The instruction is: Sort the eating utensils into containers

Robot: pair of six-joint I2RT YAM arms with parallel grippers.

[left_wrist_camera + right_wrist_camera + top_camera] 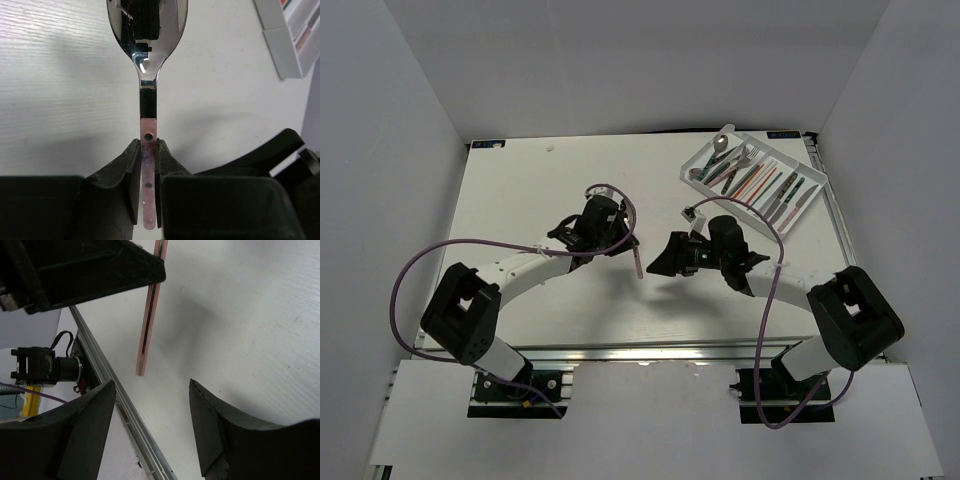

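My white bench (520, 190) is sitting between white walls (390, 150). A metal rail (650, 352) is running along its near edge.

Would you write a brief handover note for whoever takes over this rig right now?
The left hand is shut on a pink-handled spoon, held off the table.
The right hand is open and empty, just short of the spoon's handle.
The tray sits far right, with the other utensils in it.
Done: no loose utensils seen on the table.
Left: put the spoon into the tray, probably by passing it to the right hand.
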